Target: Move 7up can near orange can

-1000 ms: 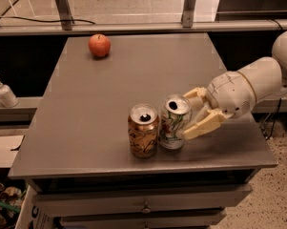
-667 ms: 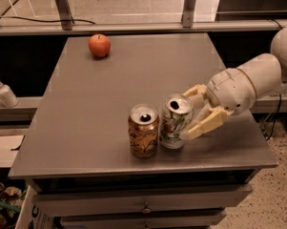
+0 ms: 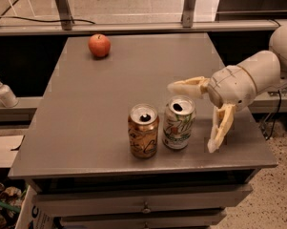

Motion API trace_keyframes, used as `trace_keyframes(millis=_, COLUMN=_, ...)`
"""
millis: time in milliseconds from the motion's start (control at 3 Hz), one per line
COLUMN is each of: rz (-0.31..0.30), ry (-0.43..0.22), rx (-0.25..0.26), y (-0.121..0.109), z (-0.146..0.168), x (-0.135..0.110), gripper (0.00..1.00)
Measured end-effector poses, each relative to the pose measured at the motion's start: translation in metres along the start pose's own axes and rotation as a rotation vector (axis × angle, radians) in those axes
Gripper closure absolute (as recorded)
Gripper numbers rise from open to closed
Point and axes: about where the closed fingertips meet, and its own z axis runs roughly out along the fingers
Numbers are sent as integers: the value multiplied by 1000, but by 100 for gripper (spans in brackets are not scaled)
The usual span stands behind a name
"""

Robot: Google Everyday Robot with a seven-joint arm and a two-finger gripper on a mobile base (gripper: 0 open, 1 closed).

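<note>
Hand: mine, over the right side of the grey table, fingers spread wide, gripping nothing.
Pale silver-white drink can with green lettering: upright near the table's front edge, just beside my open fingers.
Copper-orange drink can: upright, just beside the pale can, almost touching.

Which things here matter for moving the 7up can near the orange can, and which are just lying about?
For the job: 7up can; orange can beside it; the hand, open, just right of the 7up can.
Lying about: apple, far back; pump bottle, off to the left.
</note>
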Motion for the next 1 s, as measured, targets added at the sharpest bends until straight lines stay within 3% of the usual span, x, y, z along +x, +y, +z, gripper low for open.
trace_keyframes(millis=333, rz=-2, ry=-6, rx=30, y=-8, z=-19, x=3, gripper=0)
trace_keyframes(millis=667, rz=-9, ry=-15, rx=111, y=-18, z=-66, x=4, gripper=0)
trace_keyframes(millis=1000, rz=-36, ry=-11, rx=164, y=-28, z=-78, x=-6, gripper=0)
